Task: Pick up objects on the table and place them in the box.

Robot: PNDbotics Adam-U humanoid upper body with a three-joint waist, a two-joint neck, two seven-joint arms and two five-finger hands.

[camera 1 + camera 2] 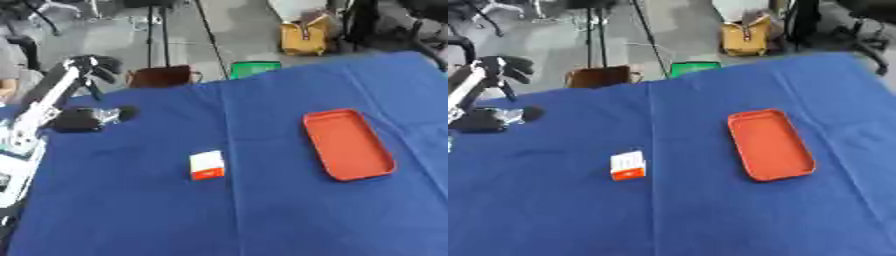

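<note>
Left arm: white and silver segments, black joints, at nine o'clock.
Left hand: black, blocky, with a glinting clear patch.

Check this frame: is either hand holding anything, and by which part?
Nothing is visibly held. The left hand is raised at the table's far left edge, fingers curled, apparently empty. The small white-and-red box and the orange tray lie untouched on the blue cloth. The right hand is out of view.

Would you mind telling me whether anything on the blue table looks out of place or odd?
Nothing looks spilled or damaged. The orange tray lies empty and slightly askew to the table edge, and the small white and red box sits alone to its left. The left hand hangs above the far left edge.
</note>
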